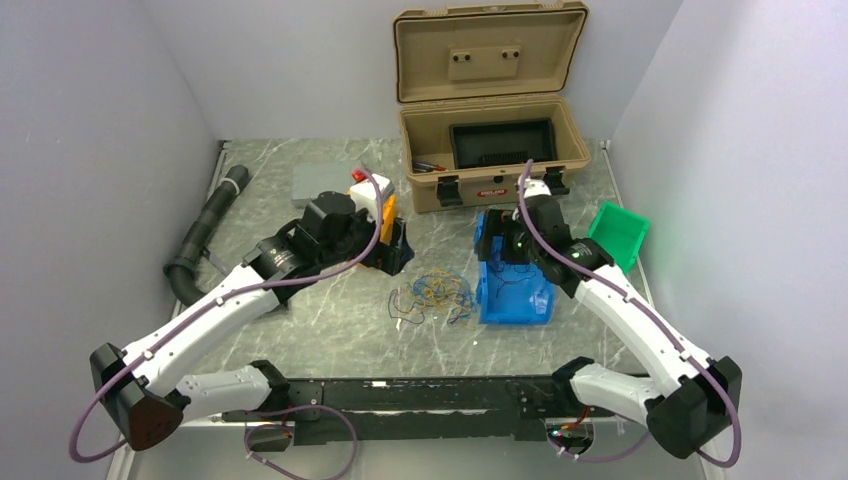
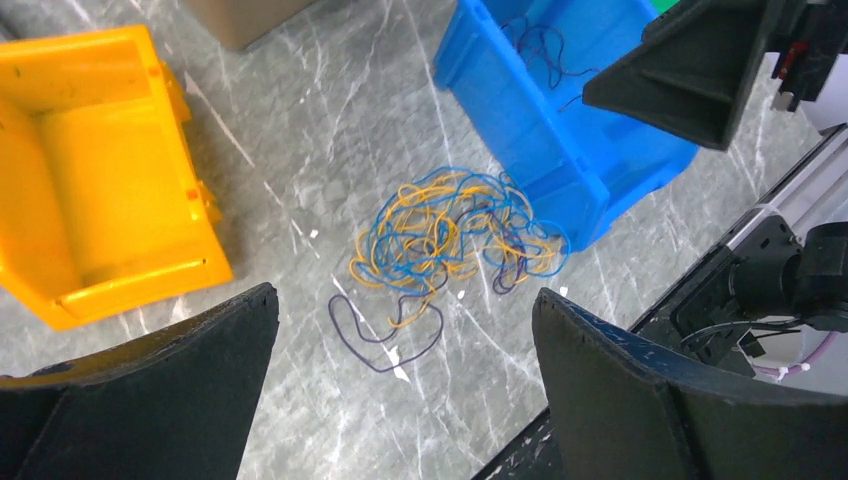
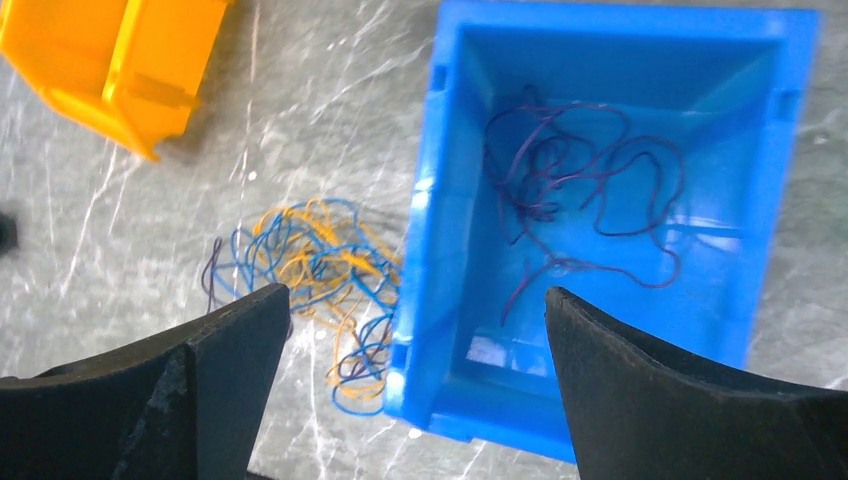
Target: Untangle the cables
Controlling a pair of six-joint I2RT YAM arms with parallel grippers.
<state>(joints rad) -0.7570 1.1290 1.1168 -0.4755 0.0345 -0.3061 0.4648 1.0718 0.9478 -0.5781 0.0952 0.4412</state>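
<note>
- Cables [image 1: 432, 295] — a loose tangle of yellow, blue and dark strands — lie on the grey marbled table [image 1: 320, 325] between the two arms, just beside the blue bin's outer wall. One dark loop trails off the tangle's edge.
- Blue bin [image 3: 428, 250]: holds a separate bunch of dark purple wires [image 3: 585, 190], lying loose on its floor.
- Yellow bin [image 2: 130, 280]: on the table to the left of the tangle, apart from it.
- Green bin [image 1: 622, 235]: right of the blue bin; contents hidden.
- Tan case [image 1: 490, 190]: at the back, lid up, black tray [image 1: 500, 145] inside.
- Left claw [image 2: 405, 300]: fingers spread wide above the tangle, pinching nothing.
- Right claw [image 3: 417, 295]: spread wide over the blue bin's edge — nothing held.
</note>
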